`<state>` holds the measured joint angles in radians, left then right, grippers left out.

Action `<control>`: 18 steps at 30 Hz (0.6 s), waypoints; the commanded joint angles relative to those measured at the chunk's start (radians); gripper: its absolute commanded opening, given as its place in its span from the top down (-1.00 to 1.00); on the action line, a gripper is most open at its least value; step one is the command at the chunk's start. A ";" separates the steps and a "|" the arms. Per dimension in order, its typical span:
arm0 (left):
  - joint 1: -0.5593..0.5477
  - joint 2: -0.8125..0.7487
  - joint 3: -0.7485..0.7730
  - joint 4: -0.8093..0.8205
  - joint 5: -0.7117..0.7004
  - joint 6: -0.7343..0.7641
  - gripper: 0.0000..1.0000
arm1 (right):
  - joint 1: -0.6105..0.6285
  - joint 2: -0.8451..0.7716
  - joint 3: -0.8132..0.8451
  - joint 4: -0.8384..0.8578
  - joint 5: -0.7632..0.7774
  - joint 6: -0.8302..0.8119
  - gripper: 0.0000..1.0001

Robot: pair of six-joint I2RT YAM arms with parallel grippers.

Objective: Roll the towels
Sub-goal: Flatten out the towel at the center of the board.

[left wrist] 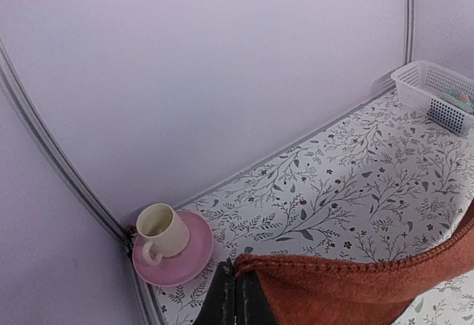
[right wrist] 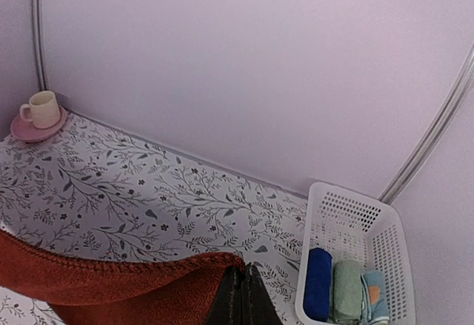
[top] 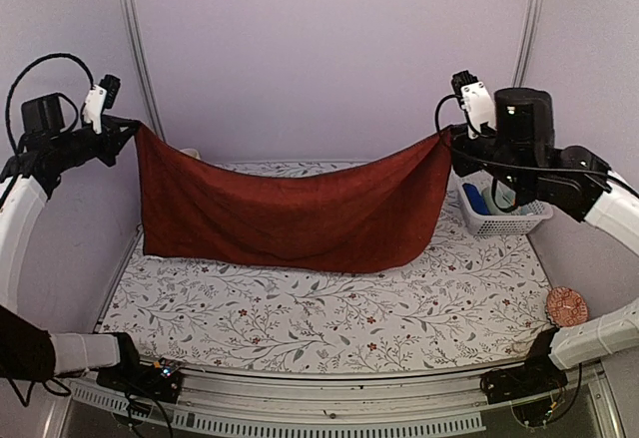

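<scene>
Left fingers [left wrist: 222,306]: pressed fully together, pinching one top corner of the maroon towel [top: 290,209]. Right fingers [right wrist: 231,303]: likewise closed tight, on the opposite top corner.

Between the two arms the towel hangs as a wide sheet, top edge sagging in the middle. Its lower edge reaches the floral worktop [top: 300,328] towards the back. It is spread, not yet laid down.

Further out, a white basket [right wrist: 385,251] sits at the right rear of the worktop. We count three rolled cloths in it: dark blue, pale green, and a light-blue towel [right wrist: 374,295] with an orange-pink patch. A cup [left wrist: 163,230] on a pink saucer [left wrist: 181,266] stands in the left rear corner, behind the hanging cloth. A small round pinkish thing [top: 569,306] lies at the right edge; we cannot tell what it is.

We judge the step in hand to be spreading the maroon towel flat, before any rolling. The next move calls for both arms to lower and draw the top edge forward together, keeping it taut, so the cloth lands without folds. Uneven lowering would likely bunch one side. The cup and basket both stand near the towel's corners.
</scene>
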<state>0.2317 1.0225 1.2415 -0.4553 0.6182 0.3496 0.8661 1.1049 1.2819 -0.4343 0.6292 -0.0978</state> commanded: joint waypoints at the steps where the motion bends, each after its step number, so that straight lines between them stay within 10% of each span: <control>1: -0.070 0.266 0.008 -0.057 -0.061 -0.055 1.00 | -0.183 0.237 0.051 -0.072 0.027 0.131 0.96; 11: -0.210 0.851 0.175 0.135 -0.431 -0.141 1.00 | -0.401 0.912 0.426 -0.017 -0.103 0.041 0.96; 18: -0.253 0.972 0.187 0.327 -0.656 -0.147 1.00 | -0.435 1.079 0.588 0.073 -0.169 -0.016 0.96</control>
<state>-0.0025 1.9923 1.4094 -0.2825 0.1238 0.2146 0.4393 2.1662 1.8061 -0.4370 0.5026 -0.0692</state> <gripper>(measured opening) 0.008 0.024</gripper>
